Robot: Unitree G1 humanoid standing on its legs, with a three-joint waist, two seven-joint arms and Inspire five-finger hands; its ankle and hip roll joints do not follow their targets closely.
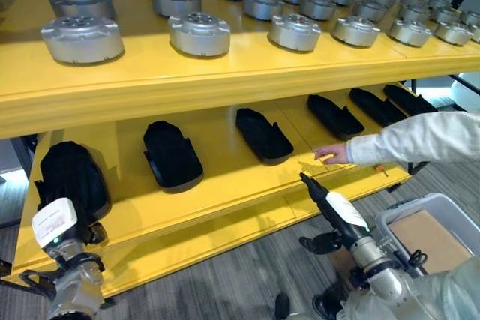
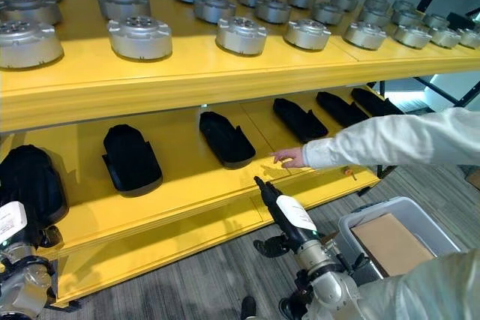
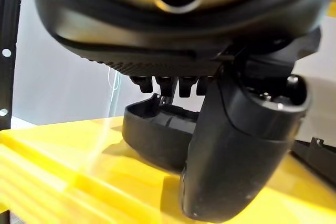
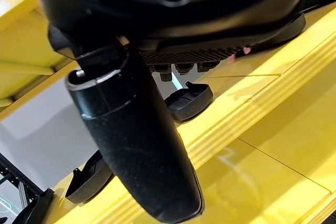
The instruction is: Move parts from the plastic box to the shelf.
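Right hand (image 2: 271, 198) hangs at the near edge of the lower shelf (image 2: 180, 177), fingers straight and extended toward the shelf, holding nothing. Left hand (image 1: 64, 219) sits at the far-left end of the same shelf, against a bulky black part (image 1: 69, 174); its fingers are spread, holding nothing. Plastic box (image 2: 420, 219) is on the floor, near right, with a brown sheet on top. Black parts (image 2: 130, 158) lie in a row along the lower shelf; round metal parts (image 2: 140, 37) fill the upper shelf. A person's hand (image 2: 289, 157) reaches over the shelf just past the right hand. Judgement: keep the right hand clear of the person.
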